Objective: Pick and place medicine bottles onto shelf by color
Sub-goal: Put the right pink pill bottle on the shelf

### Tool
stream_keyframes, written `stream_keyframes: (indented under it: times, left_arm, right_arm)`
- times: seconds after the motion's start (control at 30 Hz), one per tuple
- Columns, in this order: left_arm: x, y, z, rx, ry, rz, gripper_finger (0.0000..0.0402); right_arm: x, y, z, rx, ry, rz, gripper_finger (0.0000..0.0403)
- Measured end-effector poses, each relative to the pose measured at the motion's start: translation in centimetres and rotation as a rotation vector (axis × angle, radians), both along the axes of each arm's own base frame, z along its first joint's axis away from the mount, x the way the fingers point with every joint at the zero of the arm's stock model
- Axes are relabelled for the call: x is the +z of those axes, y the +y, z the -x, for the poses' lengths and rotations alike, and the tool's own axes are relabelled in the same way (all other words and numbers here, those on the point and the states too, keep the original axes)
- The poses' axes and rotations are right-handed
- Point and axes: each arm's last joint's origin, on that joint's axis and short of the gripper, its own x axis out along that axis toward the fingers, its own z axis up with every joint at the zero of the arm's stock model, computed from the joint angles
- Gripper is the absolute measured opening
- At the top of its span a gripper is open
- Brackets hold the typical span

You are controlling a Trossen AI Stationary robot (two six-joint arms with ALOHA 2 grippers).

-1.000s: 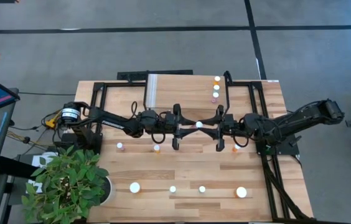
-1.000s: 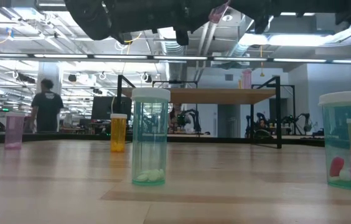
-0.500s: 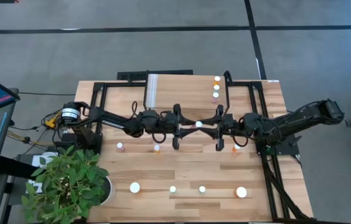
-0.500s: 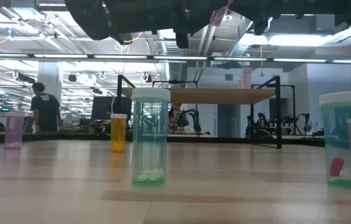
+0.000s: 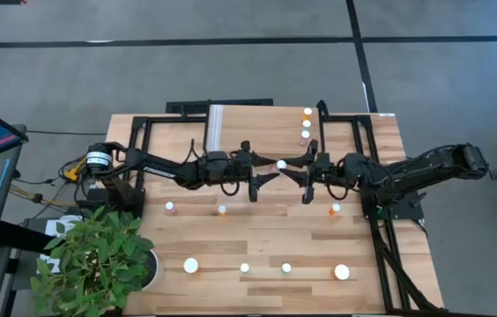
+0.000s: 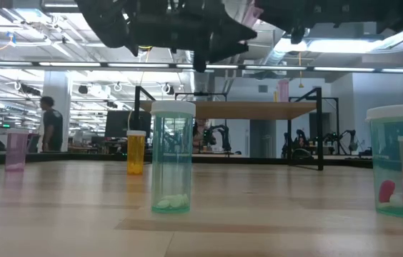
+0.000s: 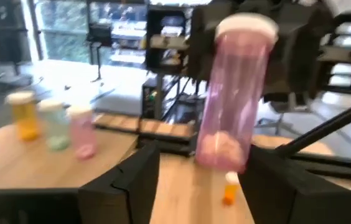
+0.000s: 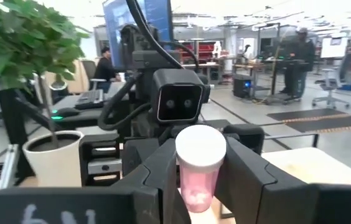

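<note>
I have the right gripper [image 5: 304, 169] clamped on the pink bottle [image 5: 281, 165], taking it mid-table from the left gripper [image 5: 253, 170] (fingers apart) in a handover toward the shelf [image 5: 257, 119].

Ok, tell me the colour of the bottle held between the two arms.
Pink bottle with a white cap, clearest in the left wrist view.

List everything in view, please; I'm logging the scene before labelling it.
table: one, wood
shelf: one, light wood, far side of the table
shelf bottles: three, orange, green, pink, right end
mid-table bottles: three, pink, orange, orange
front bottles: four, white caps, near edge
held bottle: one, pink, above table centre
plant: one, green, left near corner
people: several, room behind
left gripper: open around held bottle
right gripper: gripping it
</note>
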Motion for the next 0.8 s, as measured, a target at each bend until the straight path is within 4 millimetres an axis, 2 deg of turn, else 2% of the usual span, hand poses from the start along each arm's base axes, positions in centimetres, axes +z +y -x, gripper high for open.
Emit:
stream_keyframes:
  times: [0.17, 0.4, 0.57, 0.8]
  left_arm:
    - [0.3, 1.1, 0.6, 0.082, 0.050, -0.002, 0.0209]
    - [0.9, 1.5, 1.7, 0.229, 0.159, -0.027, 0.0212]
    - [1.5, 1.5, 2.2, 0.232, 0.176, -0.027, 0.0212]
    - [1.6, 1.3, 2.2, 0.225, 0.164, -0.027, 0.0212]
  right_arm:
    - [0.0, -1.1, 0.0, -0.048, 0.004, 0.000, 0.0129]
    - [0.0, -3.1, 0.2, -0.137, -0.002, 0.000, 0.0131]
    - [0.1, -5.3, 0.5, -0.233, 0.007, -0.001, 0.0132]
    - [2.3, -8.5, 0.1, -0.364, 0.130, -0.015, 0.0132]
